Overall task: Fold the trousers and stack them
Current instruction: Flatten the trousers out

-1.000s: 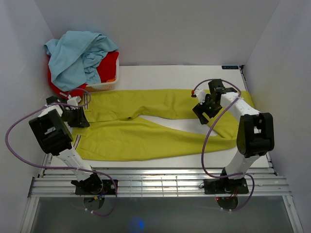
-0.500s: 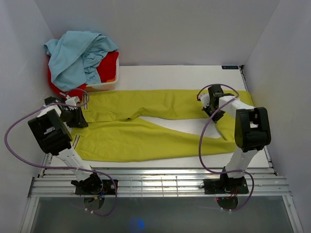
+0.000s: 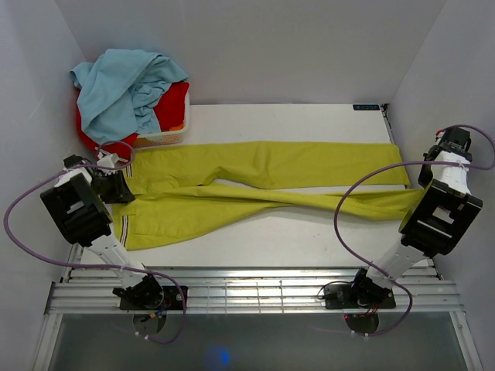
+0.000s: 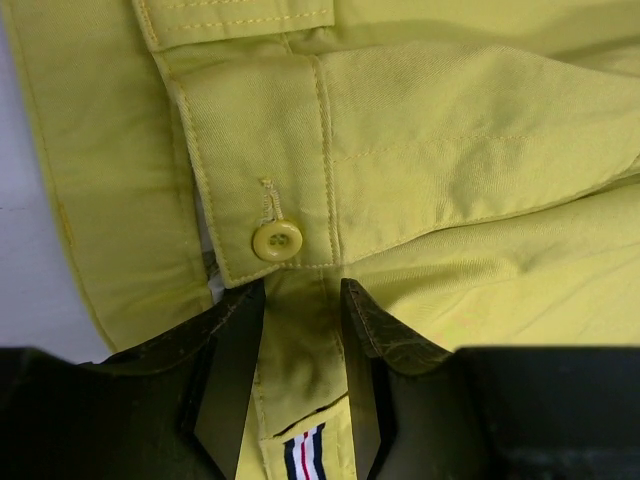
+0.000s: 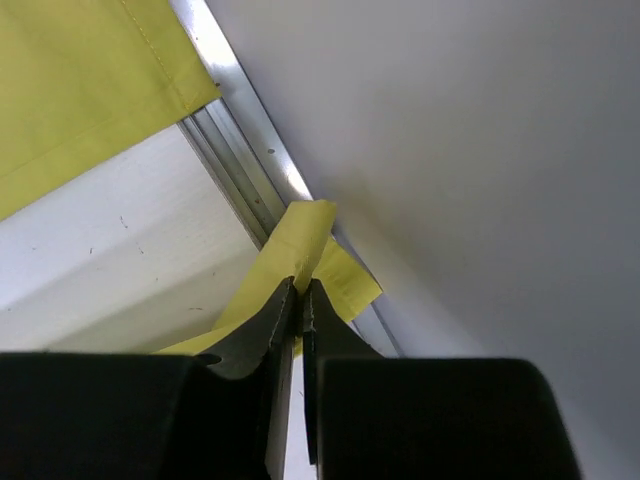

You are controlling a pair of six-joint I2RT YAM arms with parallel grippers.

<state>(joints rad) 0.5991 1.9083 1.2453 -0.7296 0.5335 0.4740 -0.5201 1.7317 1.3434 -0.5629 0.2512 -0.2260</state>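
- The trousers (image 3: 255, 182) lie full length across the desk (image 3: 286, 120), with the waistband at the left and both legs running out to the right.
- The far leg lies flat. The near leg runs beside it and reaches the right edge of the desk, close to the wall (image 5: 450, 150).
- The left claw (image 4: 303, 300) is part open over the waistband, its fingers on either side of the cloth just above the striped label (image 4: 303, 450) and below the button (image 4: 277, 240).
- The right claw (image 5: 300, 290) is pressed together on the hem of the near leg.
- No fold shows yet: the cloth is only spread out, held at the right end only.
- By the look of it, the task is at an early stage; every fold and the stacking are left to do.
- A basket (image 3: 166, 137) at the far left holds a light blue garment (image 3: 124, 85) and a red garment (image 3: 174, 104).
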